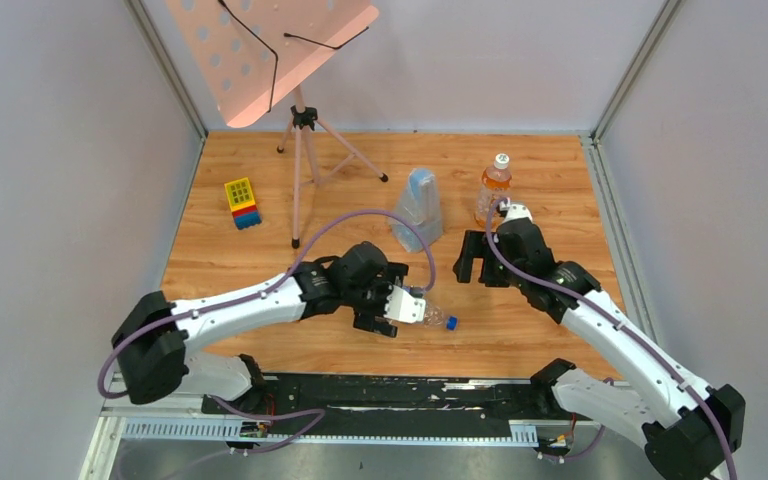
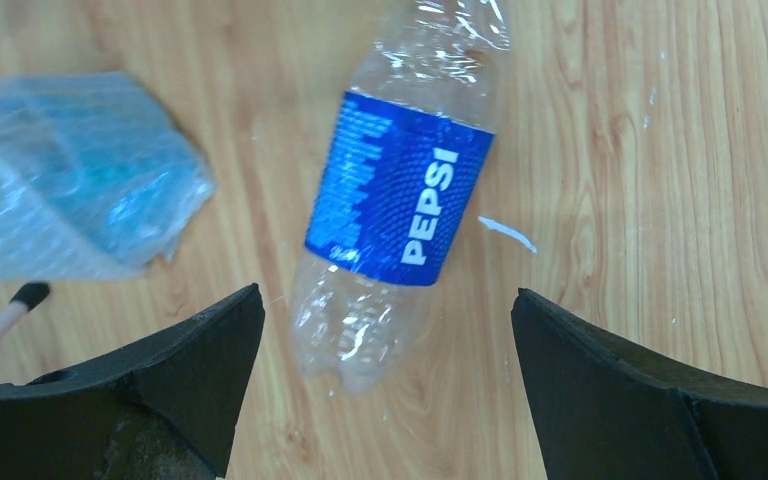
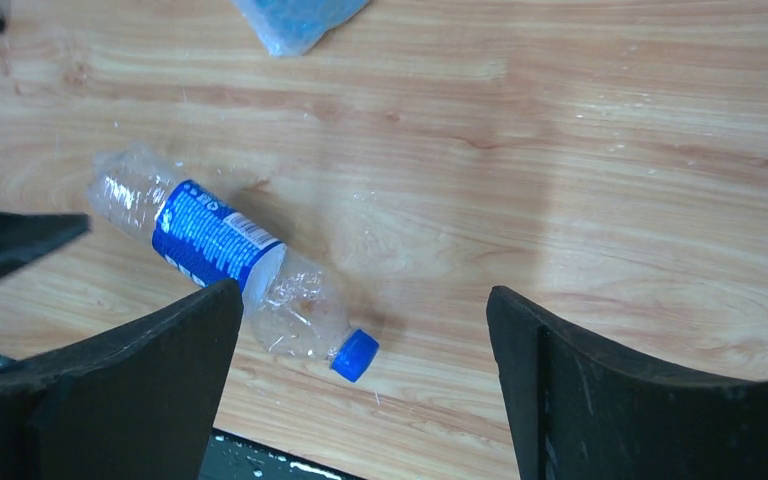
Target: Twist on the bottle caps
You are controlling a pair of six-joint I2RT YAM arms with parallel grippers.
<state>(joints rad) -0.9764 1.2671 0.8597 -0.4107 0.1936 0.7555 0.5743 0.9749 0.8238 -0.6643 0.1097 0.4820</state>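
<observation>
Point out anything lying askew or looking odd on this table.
The Pepsi bottle lies on its side near the front edge of the table, its clear walls crinkled, blue cap on its neck. The orange bottle stands upright, white-capped.

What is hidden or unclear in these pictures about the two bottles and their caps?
- Left wrist view: the Pepsi bottle loses its neck at the top edge.
- Top view: the right arm hides part of the orange bottle; any mark on its white cap is too small to read.
- Right wrist view: how tightly the blue cap sits cannot be told.
</observation>
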